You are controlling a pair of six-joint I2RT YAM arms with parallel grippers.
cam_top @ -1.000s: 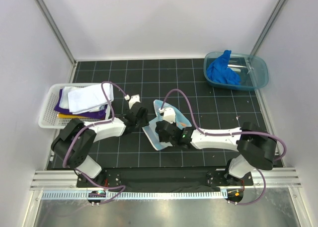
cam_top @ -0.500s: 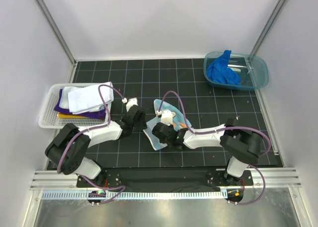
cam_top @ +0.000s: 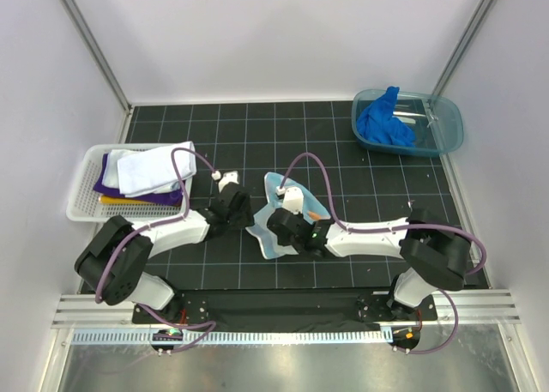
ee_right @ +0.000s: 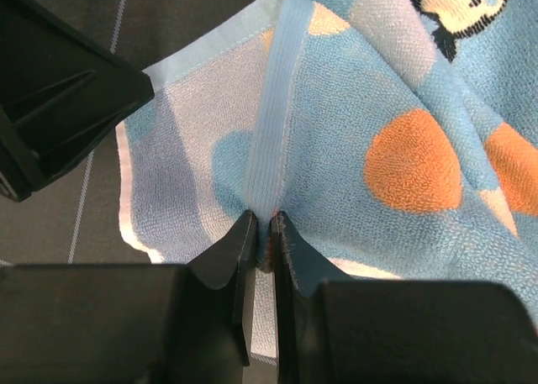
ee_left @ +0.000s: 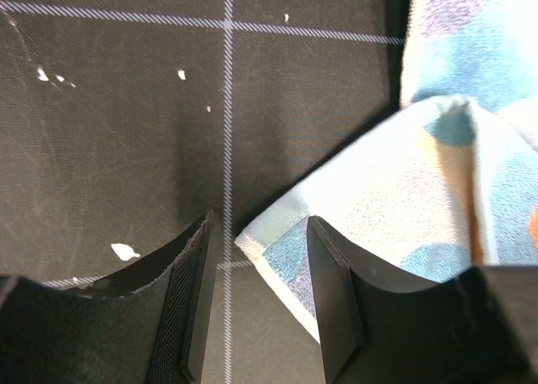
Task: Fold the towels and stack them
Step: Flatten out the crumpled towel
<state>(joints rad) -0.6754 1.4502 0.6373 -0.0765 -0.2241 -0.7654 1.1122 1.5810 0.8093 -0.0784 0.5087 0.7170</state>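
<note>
Blue spotted towel [cam_top: 268, 238] lies on the table [cam_top: 386, 186], its ridge pinched in the right jaws, its corner between the open left jaws. Folding looks at its start; next the left should close on that corner.

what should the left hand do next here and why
Probably close the left hand: its jaws stand open with a corner of the spotted towel lying between them, while the right hand pinches a ridge of the same towel.
</note>
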